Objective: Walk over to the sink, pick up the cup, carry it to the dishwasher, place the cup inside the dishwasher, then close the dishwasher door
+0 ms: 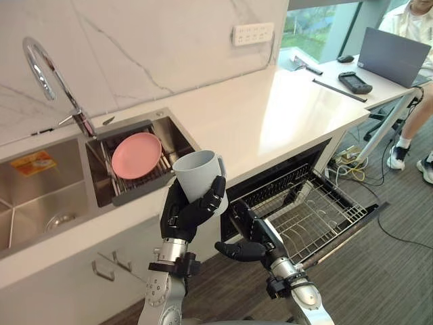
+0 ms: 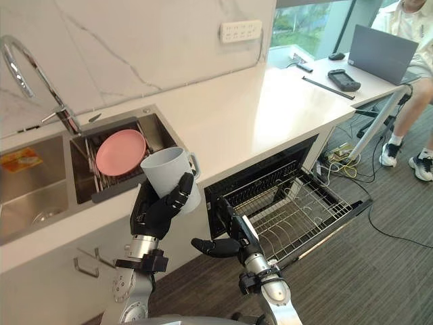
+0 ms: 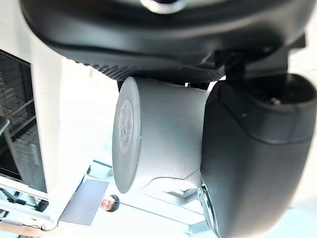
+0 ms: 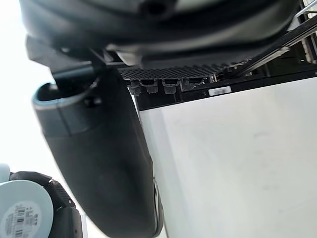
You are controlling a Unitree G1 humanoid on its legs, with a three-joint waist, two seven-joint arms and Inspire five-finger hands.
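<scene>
The white surface [image 1: 270, 115] spans the scene, with the open dishwasher [image 1: 314, 210] under it at 4 o'clock. At centre the left hand [image 1: 191, 211] curls round the upright grey cup [image 1: 197, 173]. The right hand [image 1: 249, 238], at 5 o'clock, is spread and empty.

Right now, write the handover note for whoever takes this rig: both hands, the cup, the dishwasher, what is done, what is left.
Left hand: shut on the cup, mouth up, held in front of the counter edge between sink and dishwasher.
Right hand: open, holding nothing, low in front of the dishwasher.
Dishwasher: door down, rack pulled out.
Done: cup picked up.
Left: carry it over, set it in the rack, close the door.
</scene>
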